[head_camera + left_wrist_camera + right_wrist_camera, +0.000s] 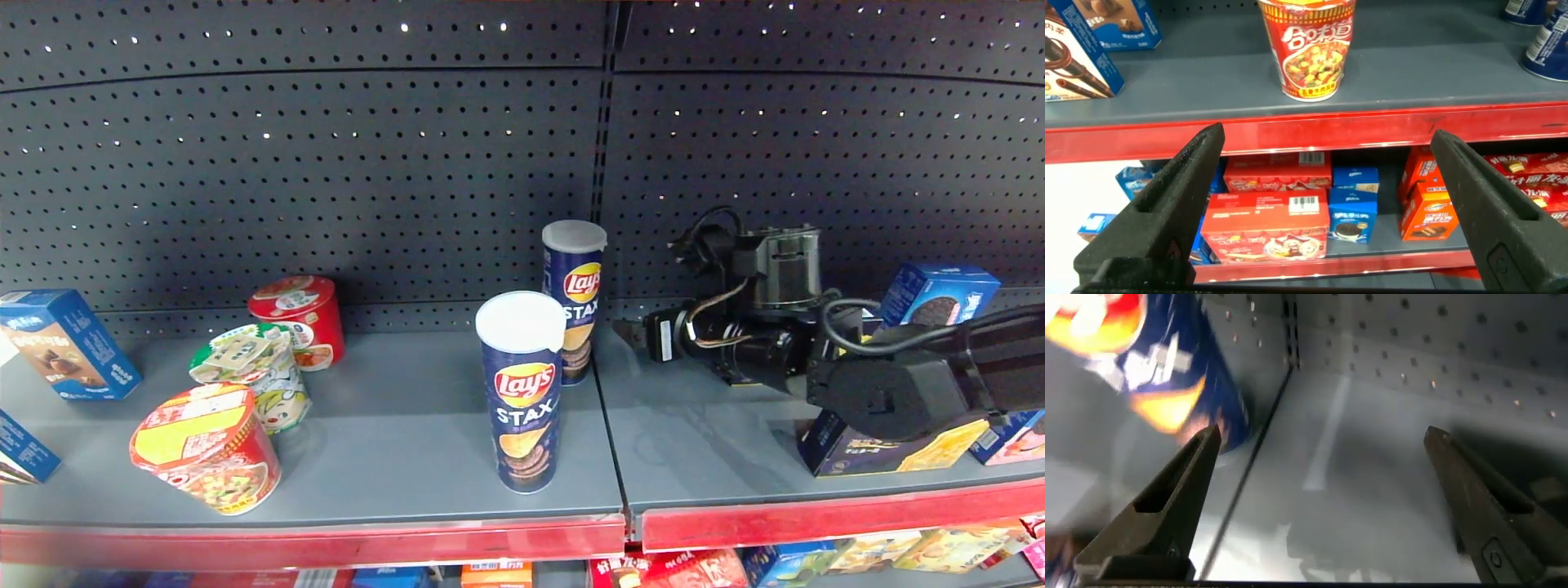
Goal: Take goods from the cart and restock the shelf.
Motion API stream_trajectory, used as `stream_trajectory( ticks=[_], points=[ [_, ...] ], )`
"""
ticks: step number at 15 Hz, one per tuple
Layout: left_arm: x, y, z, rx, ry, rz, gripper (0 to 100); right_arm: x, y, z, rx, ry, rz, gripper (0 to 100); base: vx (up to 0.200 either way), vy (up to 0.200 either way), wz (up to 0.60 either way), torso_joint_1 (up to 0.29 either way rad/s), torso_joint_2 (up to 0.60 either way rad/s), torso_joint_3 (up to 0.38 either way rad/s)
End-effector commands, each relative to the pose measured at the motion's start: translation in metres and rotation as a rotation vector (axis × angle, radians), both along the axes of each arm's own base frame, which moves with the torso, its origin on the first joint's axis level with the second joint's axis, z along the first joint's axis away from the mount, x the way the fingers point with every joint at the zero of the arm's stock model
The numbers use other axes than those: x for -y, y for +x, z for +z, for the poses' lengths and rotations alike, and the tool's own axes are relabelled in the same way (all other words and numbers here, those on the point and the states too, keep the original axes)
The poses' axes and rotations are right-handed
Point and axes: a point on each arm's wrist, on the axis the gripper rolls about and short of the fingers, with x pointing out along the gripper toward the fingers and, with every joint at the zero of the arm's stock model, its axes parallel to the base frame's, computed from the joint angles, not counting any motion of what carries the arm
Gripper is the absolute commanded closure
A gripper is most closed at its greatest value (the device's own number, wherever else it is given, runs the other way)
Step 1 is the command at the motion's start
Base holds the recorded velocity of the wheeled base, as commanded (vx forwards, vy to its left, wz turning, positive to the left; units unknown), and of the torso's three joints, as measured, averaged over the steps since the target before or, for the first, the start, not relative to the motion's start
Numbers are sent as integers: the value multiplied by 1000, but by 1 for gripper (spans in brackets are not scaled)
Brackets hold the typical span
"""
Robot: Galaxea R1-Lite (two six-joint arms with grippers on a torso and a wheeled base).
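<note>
Two tall blue chip cans stand on the grey shelf (392, 433): one near the front (522, 392), one behind it (574, 302) by the pegboard. My right gripper (627, 331) is over the shelf just right of the rear can, apart from it. It is open with nothing between its fingers (1180, 502), and the rear can (1184, 367) stands beside one finger. My left gripper (1327, 135) is open and holds nothing. It is in front of the shelf's red edge (1372, 126), below a red cup noodle (1308, 45).
Three cup noodles (208, 449) (257, 376) (300, 318) and blue boxes (69, 343) fill the shelf's left part. Snack boxes (898, 453) (939, 294) lie under and behind my right arm. A lower shelf holds packed boxes (1266, 224). Bare shelf lies between the cans and the right boxes.
</note>
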Motion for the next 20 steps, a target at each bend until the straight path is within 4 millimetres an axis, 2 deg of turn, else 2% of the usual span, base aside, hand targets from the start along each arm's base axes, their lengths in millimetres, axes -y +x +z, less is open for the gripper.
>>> stream_trajectory(
  ticks=[1,3,8,15,17,19,20],
  points=[
    [0,0,0,-2,-1,1,0,-10,15,-16,-24,-13,2,0,0,0,0,0,0,0],
    [0,0,0,-2,-1,1,0,-14,22,-21,-24,-13,0,0,0,0,0,0,0,0],
    [0,0,0,-2,-1,1,0,-20,24,-23,-24,-10,14,0,0,0,0,0,0,0],
    [0,0,0,-2,1,1,0,-30,16,-21,-23,1,40,0,0,0,0,0,0,0],
    [0,0,0,-2,1,1,0,-26,11,-8,5,8,39,0,0,0,0,0,0,0],
    [0,0,0,-2,1,1,0,-12,-4,24,75,23,33,0,0,0,0,0,0,0],
    [0,0,0,-2,1,1,0,-8,-10,31,91,24,28,0,0,0,0,0,0,0]
  ],
)
